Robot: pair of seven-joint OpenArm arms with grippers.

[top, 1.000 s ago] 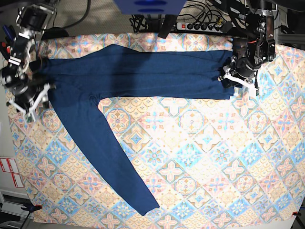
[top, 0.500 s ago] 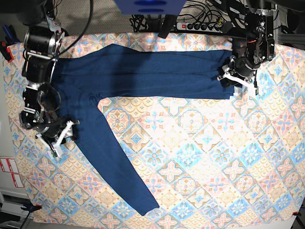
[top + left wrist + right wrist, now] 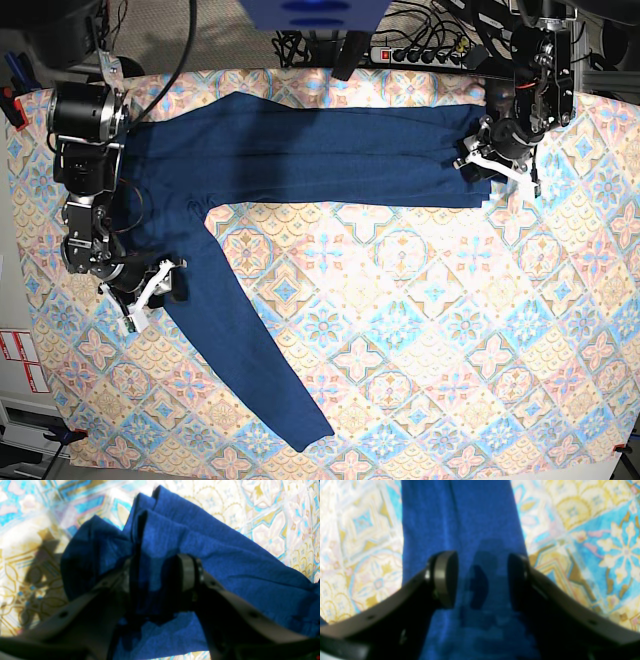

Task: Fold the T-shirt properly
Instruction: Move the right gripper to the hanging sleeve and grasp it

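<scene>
Sleeve approach: right arm has moved down to the shirt's sleeve

Shirt lies on the tablecloth, its body folded into a long band across the far side, with one sleeve running diagonally toward the near edge.

What has changed: a second ago the right gripper was at the shoulder end of the band, at the cloth's border. It has since travelled along the sleeve and is now at the sleeve's upper part. In the right wrist view its fingers stand moderately apart, one on each side of the sleeve's width, with fabric under and between them. They hold nothing yet; I cannot tell if the tips touch the fabric.

The left gripper has hardly moved. It stays at the other end of the band, and its fingers are closed to a narrow gap on a bunched fold of the shirt. Beyond the fingertips, the hem layers fan out over the tablecloth.

For the task, this probably means that the next step is to pinch the sleeve and bring it over the body, while the left gripper keeps the far end in place.

Containers: none is visible in any view.
</scene>
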